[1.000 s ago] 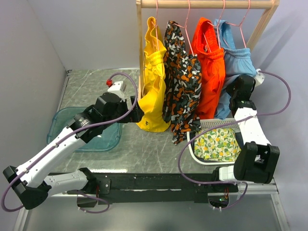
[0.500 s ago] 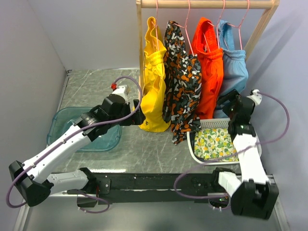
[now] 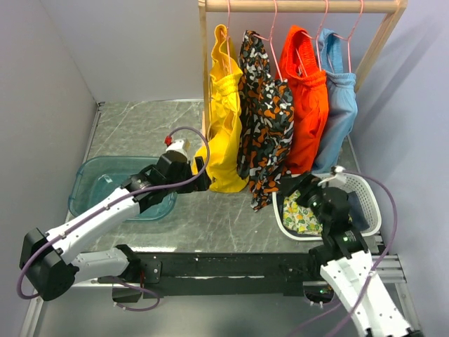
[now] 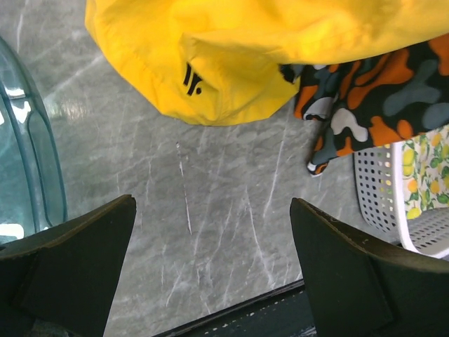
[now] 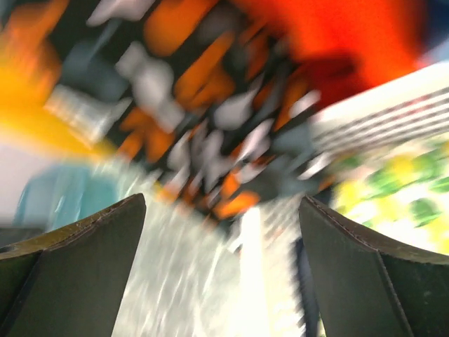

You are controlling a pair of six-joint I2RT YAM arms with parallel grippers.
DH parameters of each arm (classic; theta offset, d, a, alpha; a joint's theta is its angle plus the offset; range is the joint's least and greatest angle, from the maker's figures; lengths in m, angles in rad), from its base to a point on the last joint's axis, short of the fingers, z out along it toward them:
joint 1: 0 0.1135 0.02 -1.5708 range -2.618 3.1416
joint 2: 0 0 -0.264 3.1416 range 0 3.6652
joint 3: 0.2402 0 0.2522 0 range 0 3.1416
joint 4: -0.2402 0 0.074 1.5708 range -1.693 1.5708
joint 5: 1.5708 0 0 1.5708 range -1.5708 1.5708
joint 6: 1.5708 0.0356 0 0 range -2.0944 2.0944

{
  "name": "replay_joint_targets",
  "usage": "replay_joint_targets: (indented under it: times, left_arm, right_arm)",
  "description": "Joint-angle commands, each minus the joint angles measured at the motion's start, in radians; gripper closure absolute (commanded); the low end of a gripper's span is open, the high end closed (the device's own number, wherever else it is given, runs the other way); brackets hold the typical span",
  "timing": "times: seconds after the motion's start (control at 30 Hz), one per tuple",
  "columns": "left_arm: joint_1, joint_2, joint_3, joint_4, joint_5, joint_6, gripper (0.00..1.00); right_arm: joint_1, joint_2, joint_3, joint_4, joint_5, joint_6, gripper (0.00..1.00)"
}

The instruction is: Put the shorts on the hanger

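Nearest the arms' bases, the right gripper (image 3: 303, 191) is above the far left corner of the white basket (image 3: 370, 210), its jaws spread wide with nothing between them; its own wrist view (image 5: 224, 203) is smeared, as from a fast-moving camera, but the gap between the fingers reads plainly as bare. The lemon-print cloth (image 3: 298, 210) lies heaped inside that basket, left alone because it is no part of the job. Across the grey marbled table (image 3: 140, 126), the left gripper (image 3: 203, 179) reaches forward from beside the teal tub (image 3: 91, 182) to just under the hem of the yellow garment (image 3: 224, 119), its jaws likewise far apart and carrying nothing (image 4: 212, 210), still moving, clear of the work and not grasping. Beyond both arms, four garments hang in a row from the wooden rail (image 3: 295, 5): the yellow one, a camouflage garment (image 3: 266, 119), the orange shorts (image 3: 305, 105) and, at the far right end, the shorts (image 3: 342, 98) of the task. These light-blue shorts hang by the waist from the hanger (image 3: 360, 17), whose pink hook is over the rail, the fabric falling straight and touching the orange pair beside it. With the shorts draped and neither gripper near them, the job looks finished or very nearly so; whether the waistband sits evenly on the wire cannot be told from here.
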Motion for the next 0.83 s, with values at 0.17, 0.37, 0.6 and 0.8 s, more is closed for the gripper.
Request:
replay_joint_targets:
  times: [0.17, 0.37, 0.6, 0.8]
  left_arm:
    - [0.003, -0.093, -0.135, 0.152, -0.060, -0.067, 0.03]
    - [0.003, -0.149, -0.176, 0.146, -0.078, -0.053, 0.04]
    - [0.005, -0.186, -0.202, 0.152, -0.080, -0.040, 0.03]
    - [0.005, -0.220, -0.213, 0.158, -0.109, -0.042, 0.04]
  right_arm:
    - [0.477, -0.006, -0.012, -0.024, 0.290, 0.121, 0.00]
    - [0.762, 0.164, 0.098, 0.007, 0.486, 0.127, 0.00]
    - [0.784, 0.294, 0.158, 0.096, 0.448, 0.045, 0.00]
    - [0.784, 0.342, 0.174, 0.132, 0.430, 0.015, 0.00]
